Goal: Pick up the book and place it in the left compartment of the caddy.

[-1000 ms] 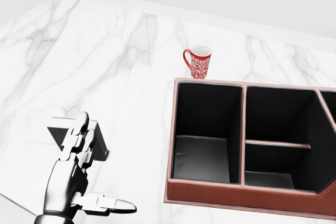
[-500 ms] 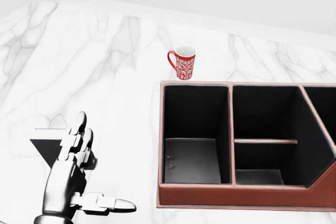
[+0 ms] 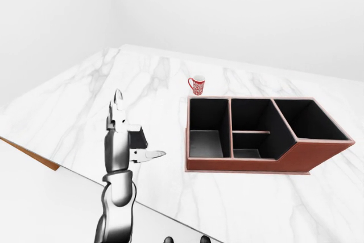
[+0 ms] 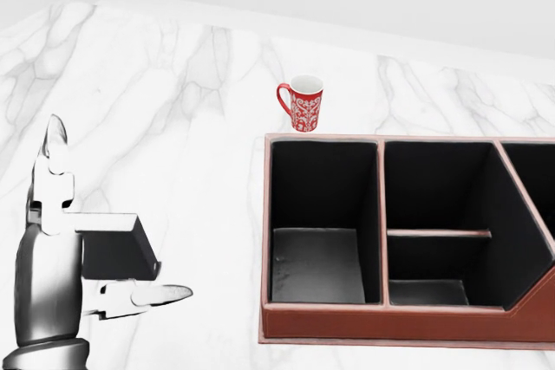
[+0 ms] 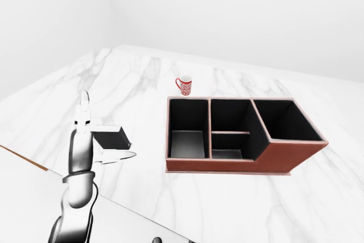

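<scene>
raised since a second ago, the left hand [image 4: 61, 253] is in front of the book [image 4: 117, 246].
caddy [image 4: 399, 322] and red mug [image 4: 301, 103] sit apart on the marble counter [image 4: 173, 110].

From my seat, the left hand [image 4: 54, 253] covers the left part of the book [image 4: 117, 249] in the head view, so I cannot see that part of it there. The hand's wrist runs off the bottom edge there. The caddy [image 4: 399, 322] is cut by the right edge in that view, hiding its rightmost compartment. The mug [image 3: 197, 85] pattern is too small for me to read in the eye views. My right hand is outside all three views.
</scene>
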